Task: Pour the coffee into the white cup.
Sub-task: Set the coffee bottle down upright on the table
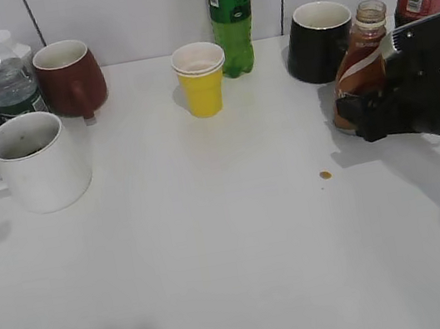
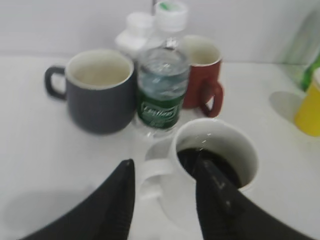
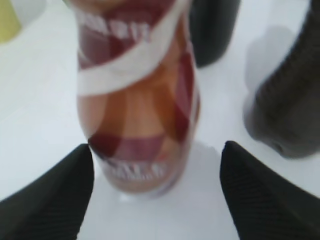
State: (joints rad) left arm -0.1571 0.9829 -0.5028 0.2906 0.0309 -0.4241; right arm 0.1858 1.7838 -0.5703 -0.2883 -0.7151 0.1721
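Straddling the coffee bottle (image 3: pixel 137 100) with wide-open jaws, gripping nothing: right gripper (image 3: pixel 155 195), fingers standing clear of the label on both sides, bottle standing upright on the table (image 1: pixel 216 241), uncapped, long axis vertical. Reaching in low from the right edge in the exterior view. Sitting well apart at far left: white cup (image 1: pixel 38 161), already holding dark liquid, handle toward the left gripper (image 2: pixel 165 200), which is hovering half-open short of the cup, angled toward it, holding nothing.
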